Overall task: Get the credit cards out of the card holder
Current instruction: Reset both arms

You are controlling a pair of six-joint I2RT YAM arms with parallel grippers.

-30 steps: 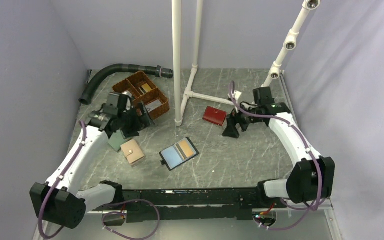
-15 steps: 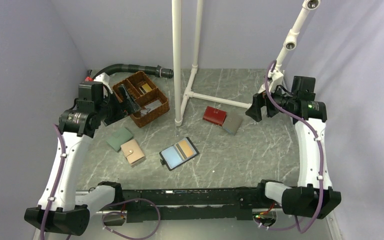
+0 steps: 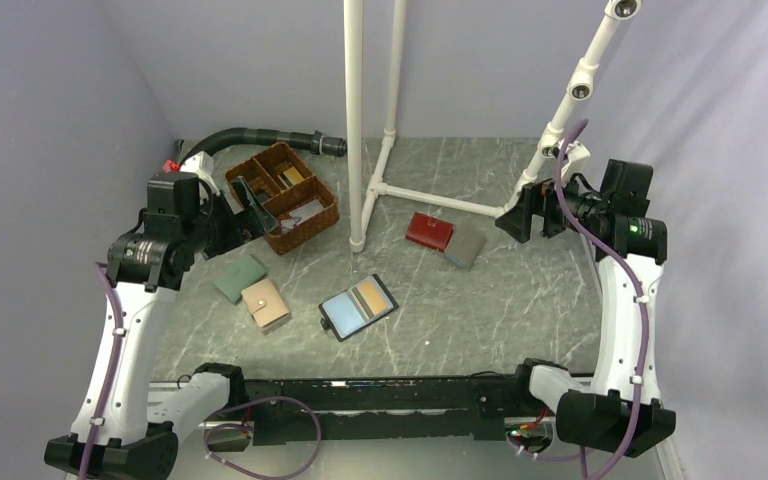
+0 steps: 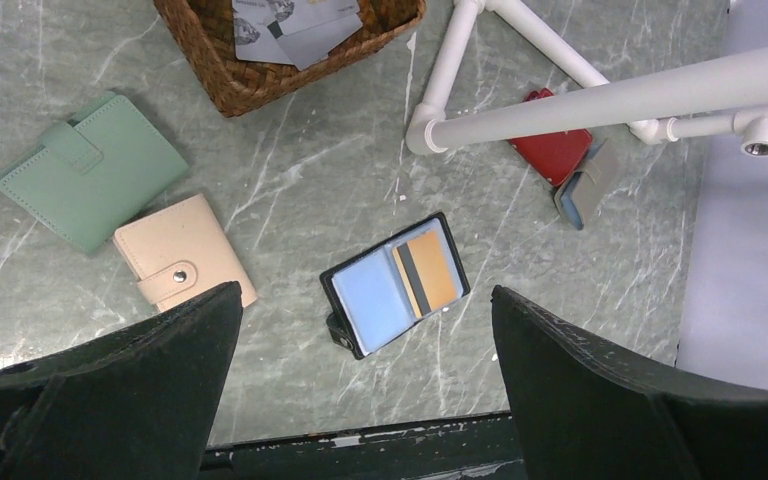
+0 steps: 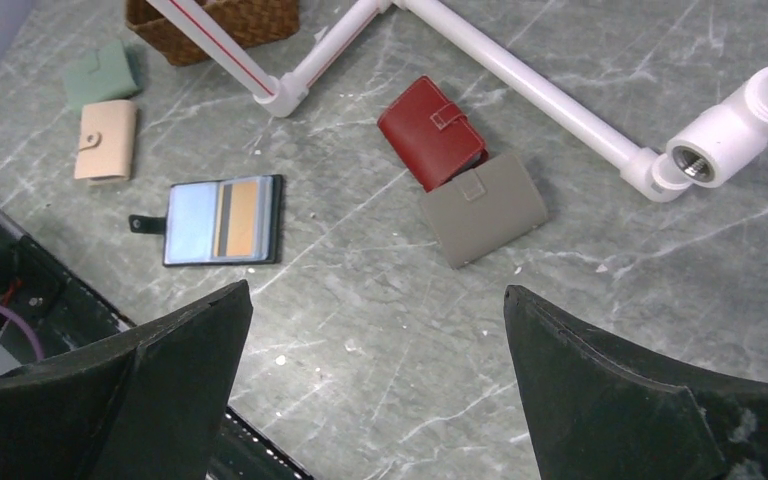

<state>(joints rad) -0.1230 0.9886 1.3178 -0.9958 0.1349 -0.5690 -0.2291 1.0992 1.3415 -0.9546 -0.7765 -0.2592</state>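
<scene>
Both arms have been raised and drawn back since a second ago. The left gripper [image 3: 248, 205] is held near the basket [image 3: 305, 228], the right gripper [image 3: 522, 215] at far right. Jaws on both are spread wide, nothing pinched. The card holder [image 3: 358, 307] is laid open mid-table, with the dark-striped orange card [image 4: 432, 272] seated beside its blue panel.

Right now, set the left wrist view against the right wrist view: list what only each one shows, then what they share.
Only the left wrist: the grey cards lying inside the wicker basket. Only the right wrist: the red wallet and grey wallet whole, with no pipe across them, plus a purple cable. Both: the card holder lying open with a dark-striped orange card in it, the green wallet and the beige wallet.
</scene>
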